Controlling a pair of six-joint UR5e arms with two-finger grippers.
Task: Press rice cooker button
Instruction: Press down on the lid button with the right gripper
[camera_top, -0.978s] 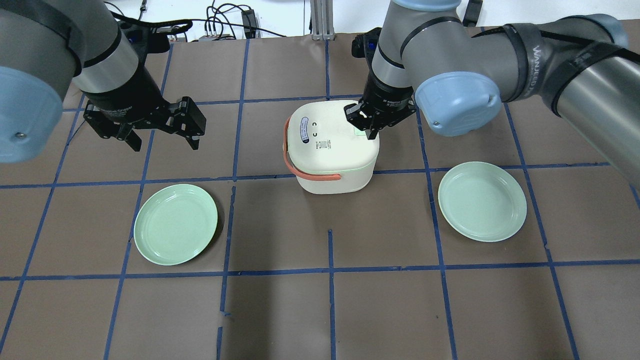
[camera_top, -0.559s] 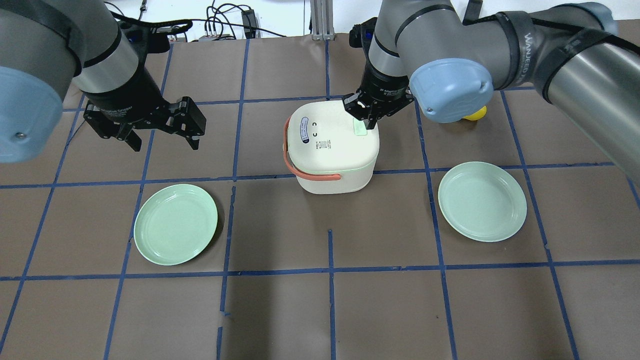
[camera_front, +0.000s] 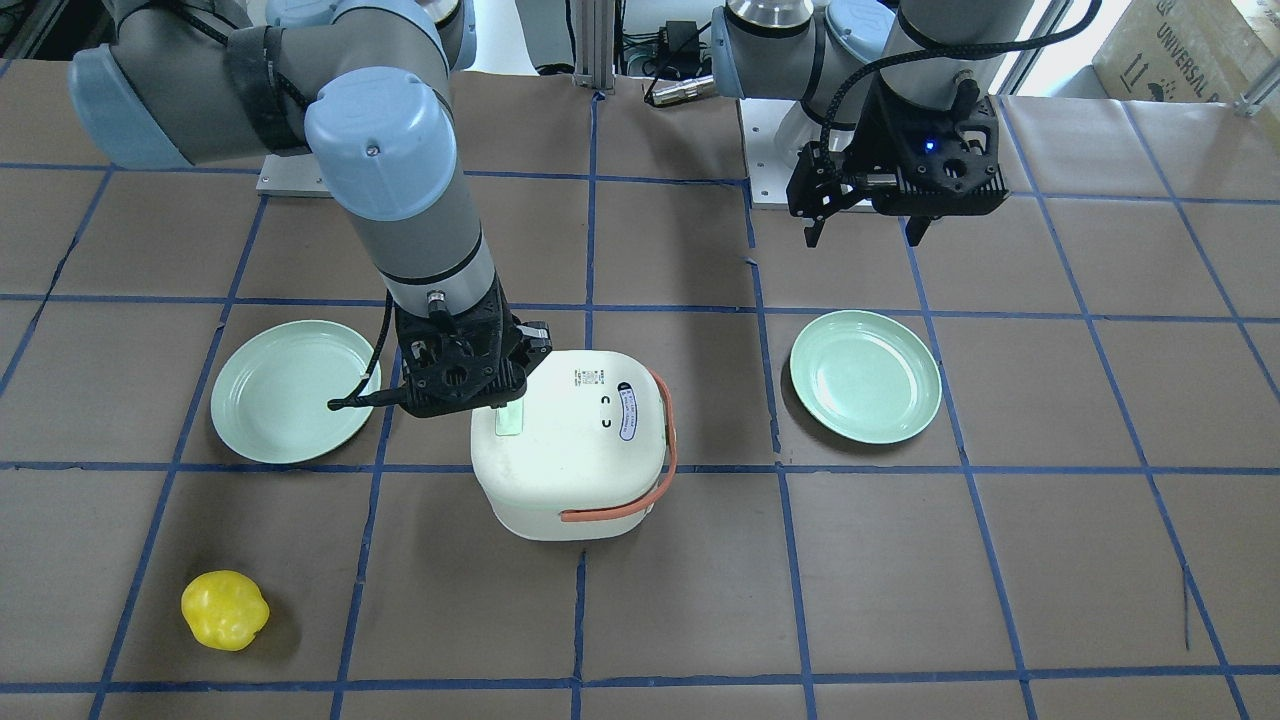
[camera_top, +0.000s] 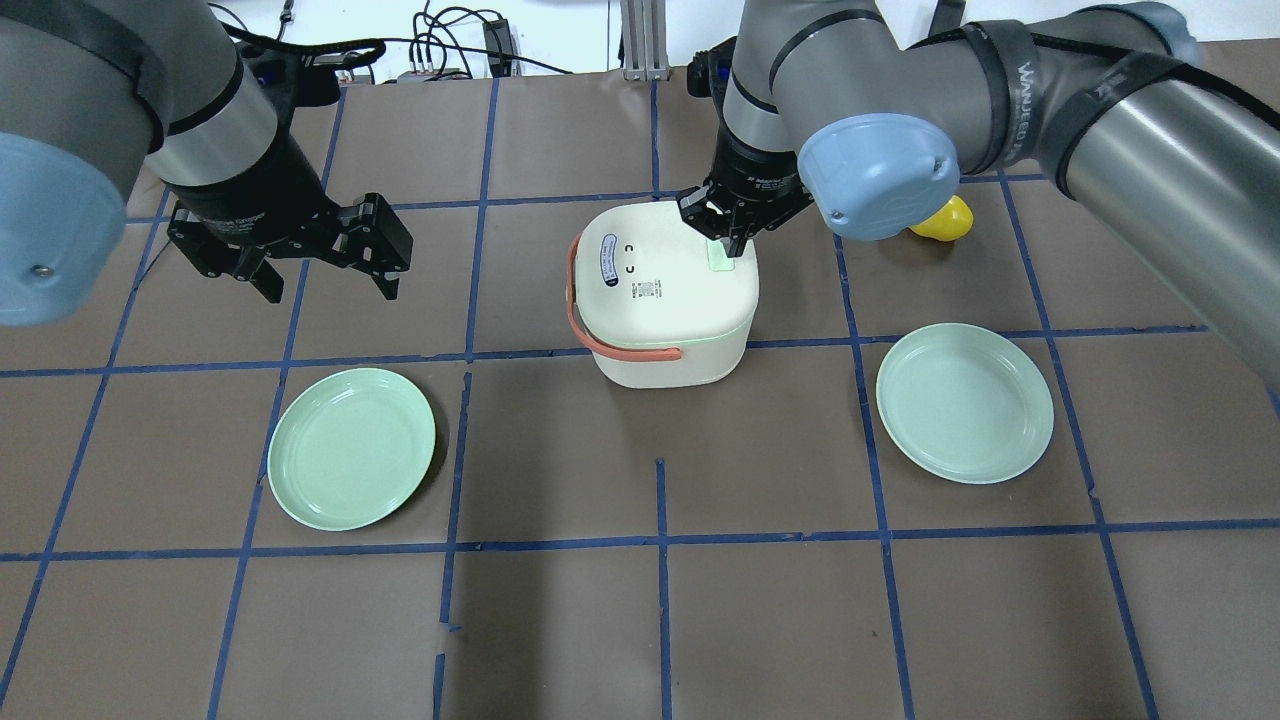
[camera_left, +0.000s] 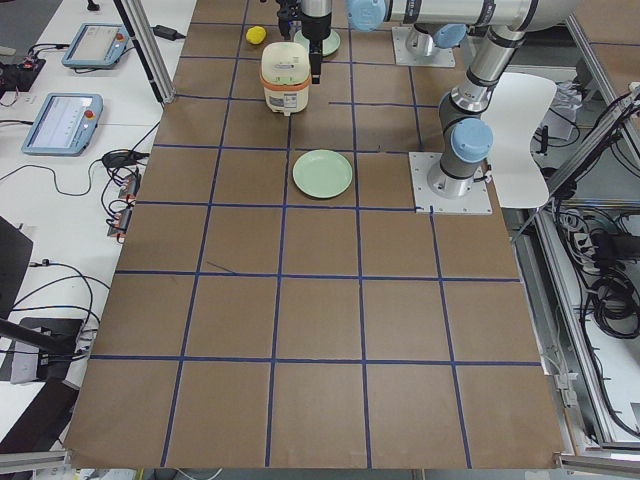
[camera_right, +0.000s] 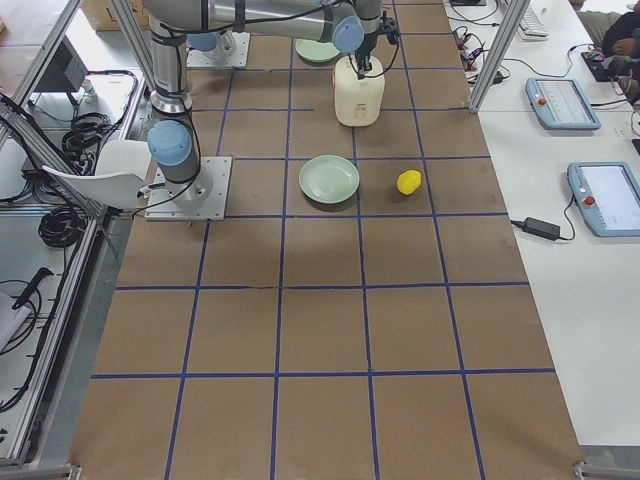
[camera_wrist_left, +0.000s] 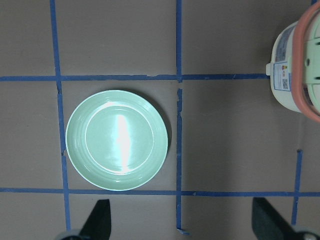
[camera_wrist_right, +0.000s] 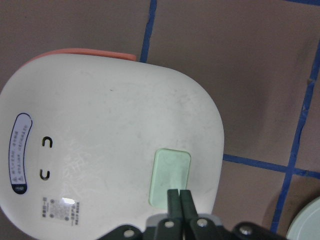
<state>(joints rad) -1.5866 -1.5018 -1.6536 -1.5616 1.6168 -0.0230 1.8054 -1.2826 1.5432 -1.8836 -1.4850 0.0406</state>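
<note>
1. Since a second earlier, my right gripper (camera_top: 730, 238) had drifted from the near end of the button (camera_top: 719, 257) toward the far edge of the rice cooker (camera_top: 660, 290). My elbow had swung aside with it and uncovered a yellow toy (camera_top: 945, 218) behind it. My left arm had not stirred.
2. The rice cooker stood upright near the middle of the table (camera_top: 560, 620), its lid shut and its orange handle (camera_top: 600, 345) hanging down the side toward my left arm. The pale green button sat on the lid's right-hand side.
3. My right gripper's fingers (camera_wrist_right: 174, 200) were pressed together with nothing between them, and their tips sat over one end of the button. I could not tell whether they touched it.
4. With the lid still down, I judged the press unfinished, either just released or being lined up again. The next move called for bringing the tips over the button's middle and pushing straight down, so the light cooker would not slide or tip.
5. My left gripper (camera_top: 320, 262) hung spread and empty, well apart from the cooker, beyond the left plate (camera_top: 351, 448).
6. A right plate (camera_top: 964, 402) lay near the cooker's other side.
</note>
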